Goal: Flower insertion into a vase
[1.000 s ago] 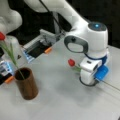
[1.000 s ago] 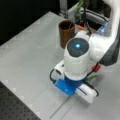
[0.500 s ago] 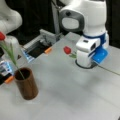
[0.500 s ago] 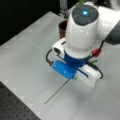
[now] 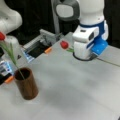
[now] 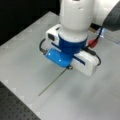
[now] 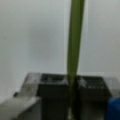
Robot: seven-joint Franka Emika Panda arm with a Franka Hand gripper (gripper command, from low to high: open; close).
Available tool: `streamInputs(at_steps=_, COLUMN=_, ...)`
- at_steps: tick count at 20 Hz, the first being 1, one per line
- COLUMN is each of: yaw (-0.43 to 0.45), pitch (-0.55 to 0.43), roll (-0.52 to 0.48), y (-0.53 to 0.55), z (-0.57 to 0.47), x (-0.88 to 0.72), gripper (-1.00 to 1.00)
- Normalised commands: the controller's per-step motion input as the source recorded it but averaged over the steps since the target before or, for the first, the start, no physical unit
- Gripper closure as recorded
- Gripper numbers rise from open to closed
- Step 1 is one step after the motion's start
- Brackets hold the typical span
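Gripper [image 7: 71, 82] clamped on tulip stem [image 7: 74, 37]; you keep stem level, lift clear of table [image 5: 75, 95] toward vase [image 5: 26, 83].

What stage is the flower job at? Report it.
Done: one red-headed, green-stemmed flower already stands in the dark brown cylindrical wood-like vase. In hand: the white-and-blue gripper is up above the grey table, fingers either side of the second red flower, its thin green stem raised. Left: that flower is not in the vase.
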Motion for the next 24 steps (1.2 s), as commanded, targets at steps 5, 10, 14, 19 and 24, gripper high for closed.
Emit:
streamInputs(at_steps=5, yaw=-0.014, pitch=0.198, roll=0.087, y=-0.19, z=0.29, x=-0.07, gripper=1.00)
streamInputs(at_steps=10, yaw=-0.001, pitch=0.165, roll=0.105, y=-0.19, z=0.24, x=-0.20, gripper=1.00)
streamInputs(at_steps=14, yaw=-0.001, pitch=0.122, roll=0.134, y=-0.19, z=0.19, x=-0.26, gripper=1.00)
streamInputs(at_steps=19, yaw=0.007, pitch=0.049, roll=0.169, y=-0.13, z=0.04, x=-0.24, gripper=1.00)
streamInputs(at_steps=24, yaw=0.055, pitch=-0.011, roll=0.199, y=-0.15, z=-0.02, x=-0.46, gripper=1.00)
